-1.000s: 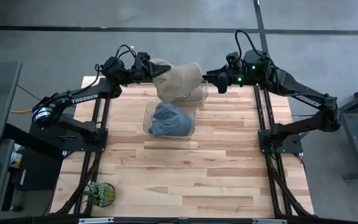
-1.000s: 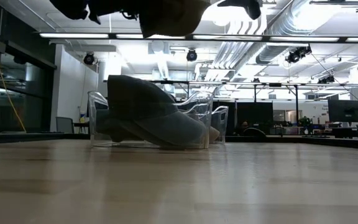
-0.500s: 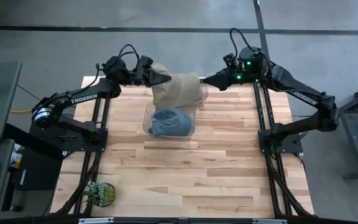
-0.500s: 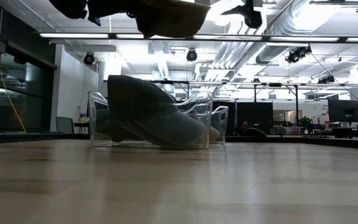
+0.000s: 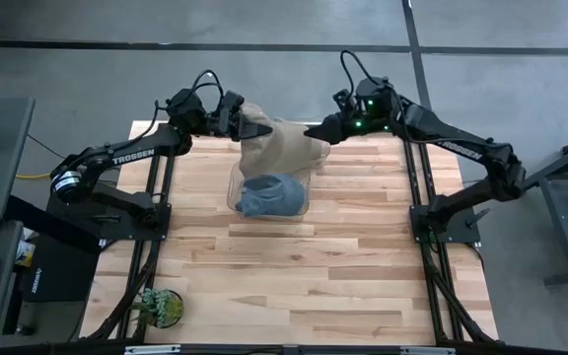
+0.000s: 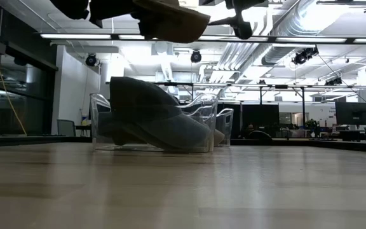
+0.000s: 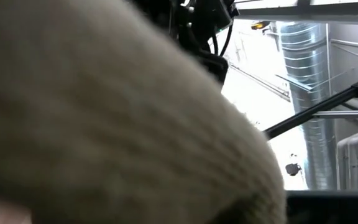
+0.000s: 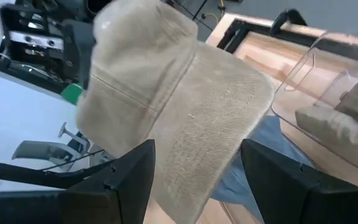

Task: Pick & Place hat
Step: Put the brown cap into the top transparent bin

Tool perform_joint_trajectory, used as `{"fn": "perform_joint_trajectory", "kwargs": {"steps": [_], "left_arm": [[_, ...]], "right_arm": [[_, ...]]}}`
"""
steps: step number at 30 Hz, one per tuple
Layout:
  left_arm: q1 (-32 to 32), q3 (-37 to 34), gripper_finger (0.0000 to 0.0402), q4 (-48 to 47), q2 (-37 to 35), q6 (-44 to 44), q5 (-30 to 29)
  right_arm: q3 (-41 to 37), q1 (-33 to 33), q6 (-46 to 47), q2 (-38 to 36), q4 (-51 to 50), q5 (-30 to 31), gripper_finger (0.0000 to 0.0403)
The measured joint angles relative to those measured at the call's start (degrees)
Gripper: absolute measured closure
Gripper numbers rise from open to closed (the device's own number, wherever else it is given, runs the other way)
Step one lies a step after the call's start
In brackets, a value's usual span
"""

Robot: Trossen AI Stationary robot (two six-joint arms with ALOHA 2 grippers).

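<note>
Beige corduroy hat (image 5: 279, 146): lifted off the wooden surface (image 5: 294, 266), hanging in the air at the surface's 12 o'clock edge above the clear bins; left pincer (image 5: 252, 126) clamped shut on its crown side. Right pincer (image 5: 316, 132): fingers spread wide around the hat's brim, gripping nothing yet. Pick judged complete, placement outstanding; a blue hat (image 5: 269, 194) already lies in the near clear bin (image 5: 233, 185).
</note>
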Motion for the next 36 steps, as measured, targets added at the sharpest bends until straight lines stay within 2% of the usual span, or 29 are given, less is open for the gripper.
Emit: {"fn": "perform_joint_trajectory", "kwargs": {"steps": [7,17,23,36], "left_arm": [[0.0,0.0,0.0401,-0.14,0.0,0.72,0.08],[0.0,0.0,0.0401,-1.82,0.0,1.38,1.14],[0.0,0.0,0.0401,-1.88,0.0,2.47,1.24],[-0.02,1.08,0.0401,0.57,0.0,4.45,-0.33]], "right_arm": [[0.0,1.37,0.51,2.04,-0.88,0.02,0.0171],[0.0,1.61,0.35,1.9,-8.48,1.02,0.0171],[0.0,2.11,1.94,1.9,-3.05,4.87,0.0171],[0.0,4.03,5.09,1.93,2.26,6.97,0.0171]]}}
